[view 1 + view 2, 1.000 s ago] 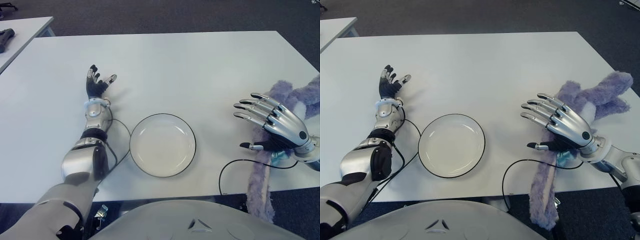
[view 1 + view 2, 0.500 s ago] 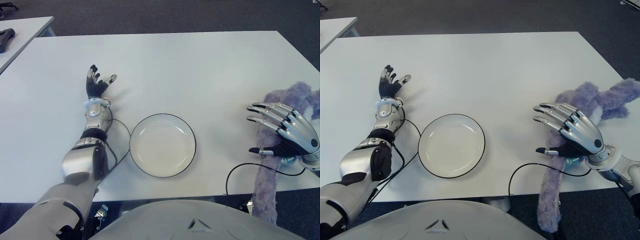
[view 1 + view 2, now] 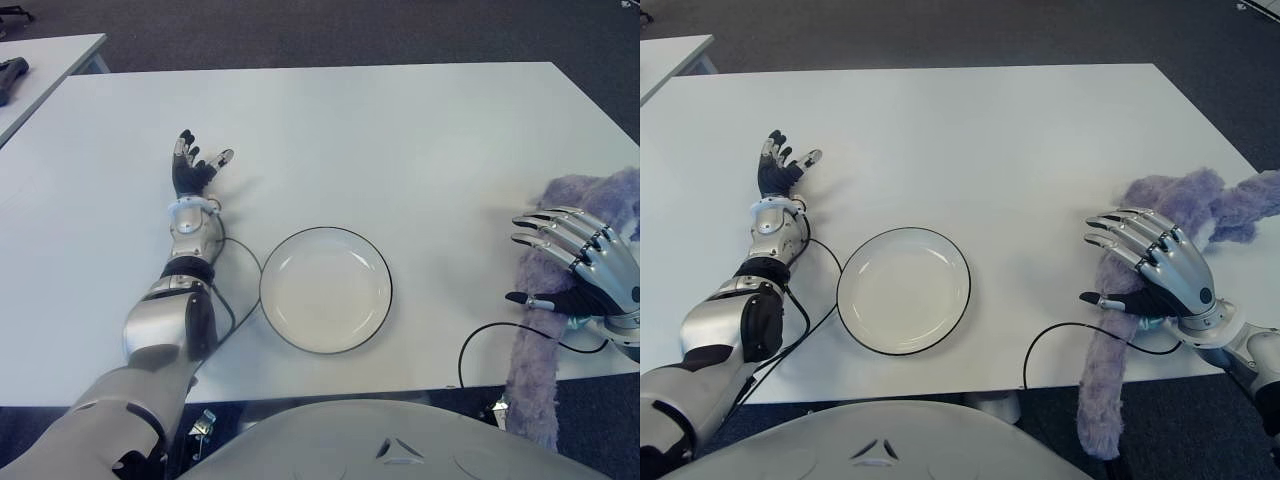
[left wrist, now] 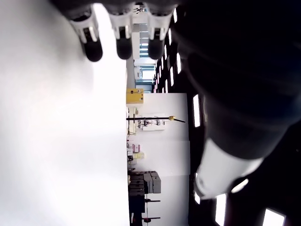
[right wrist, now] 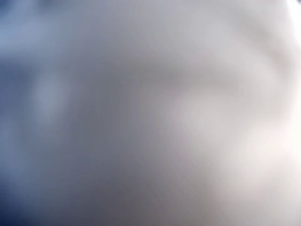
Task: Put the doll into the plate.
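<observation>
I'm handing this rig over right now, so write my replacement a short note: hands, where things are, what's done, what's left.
Right hand: fingers spread, over the purple plush doll, no grasp visible.
Left hand: open, idle, to the left of the plate.
The doll lies at the table's right front edge, one limb hanging off it.
The plate is empty, near the front edge.
Done: nothing yet.
Left: grasp the doll, carry it to the plate, release.
</observation>
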Tool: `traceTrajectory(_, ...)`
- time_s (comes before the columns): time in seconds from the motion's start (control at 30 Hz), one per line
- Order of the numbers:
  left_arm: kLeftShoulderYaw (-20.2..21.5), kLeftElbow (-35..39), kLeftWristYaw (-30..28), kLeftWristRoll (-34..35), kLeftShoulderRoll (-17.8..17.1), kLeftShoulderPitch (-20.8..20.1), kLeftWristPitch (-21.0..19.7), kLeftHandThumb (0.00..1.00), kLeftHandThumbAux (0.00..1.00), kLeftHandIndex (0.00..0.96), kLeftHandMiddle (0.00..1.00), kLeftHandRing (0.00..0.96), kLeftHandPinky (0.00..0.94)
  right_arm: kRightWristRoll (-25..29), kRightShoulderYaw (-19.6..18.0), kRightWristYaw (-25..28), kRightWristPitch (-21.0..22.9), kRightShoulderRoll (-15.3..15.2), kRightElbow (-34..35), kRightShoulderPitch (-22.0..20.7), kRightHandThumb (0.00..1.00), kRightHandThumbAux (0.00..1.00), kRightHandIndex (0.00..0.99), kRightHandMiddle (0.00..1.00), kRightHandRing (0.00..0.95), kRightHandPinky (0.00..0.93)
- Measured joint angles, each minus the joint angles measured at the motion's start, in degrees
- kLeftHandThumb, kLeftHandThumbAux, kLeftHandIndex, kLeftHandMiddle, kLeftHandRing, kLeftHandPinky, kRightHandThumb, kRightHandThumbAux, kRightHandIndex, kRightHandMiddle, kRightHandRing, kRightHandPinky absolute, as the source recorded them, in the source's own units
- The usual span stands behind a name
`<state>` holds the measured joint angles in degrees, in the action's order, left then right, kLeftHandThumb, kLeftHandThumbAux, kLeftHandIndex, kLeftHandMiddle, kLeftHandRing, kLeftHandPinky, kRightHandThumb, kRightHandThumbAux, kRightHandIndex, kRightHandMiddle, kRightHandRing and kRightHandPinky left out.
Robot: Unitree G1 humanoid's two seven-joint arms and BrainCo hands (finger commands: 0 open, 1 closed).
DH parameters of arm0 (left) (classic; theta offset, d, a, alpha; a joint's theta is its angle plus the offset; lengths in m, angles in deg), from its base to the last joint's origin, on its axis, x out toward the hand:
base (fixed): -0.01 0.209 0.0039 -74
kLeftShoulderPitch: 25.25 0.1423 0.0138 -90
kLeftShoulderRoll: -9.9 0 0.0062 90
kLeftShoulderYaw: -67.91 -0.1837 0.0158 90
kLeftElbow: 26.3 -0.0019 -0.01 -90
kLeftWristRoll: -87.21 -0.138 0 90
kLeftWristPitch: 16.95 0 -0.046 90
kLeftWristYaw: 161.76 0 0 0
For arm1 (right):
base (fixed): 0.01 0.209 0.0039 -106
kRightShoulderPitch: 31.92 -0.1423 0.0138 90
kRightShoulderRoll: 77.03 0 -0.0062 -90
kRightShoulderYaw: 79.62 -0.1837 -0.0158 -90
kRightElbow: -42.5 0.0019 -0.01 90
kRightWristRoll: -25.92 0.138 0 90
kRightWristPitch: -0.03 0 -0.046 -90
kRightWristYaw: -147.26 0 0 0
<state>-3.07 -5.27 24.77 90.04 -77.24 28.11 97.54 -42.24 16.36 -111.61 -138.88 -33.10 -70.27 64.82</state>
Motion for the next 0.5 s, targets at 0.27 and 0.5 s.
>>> traceTrajectory(0.27, 0.10, -0.02, -0.01, 0.03, -0.09, 0.03, 0.00, 0.000, 0.828, 0.021, 0.016, 0.000, 0.033, 0.05, 2.77, -2.81, 1.15, 0.01, -2.24, -2.15, 0.144, 0.391, 0.270, 0.279, 0.273, 0.255)
traceTrajectory(0.5, 0.20, -0.23, -0.19, 0.05, -0.40, 0.04, 0.00, 0.000, 0.841, 0.025, 0.022, 0.003, 0.043, 0.07, 5.00, -3.19, 2.69, 0.02, -2.88, -3.98, 0.138, 0.390, 0.273, 0.283, 0.273, 0.249)
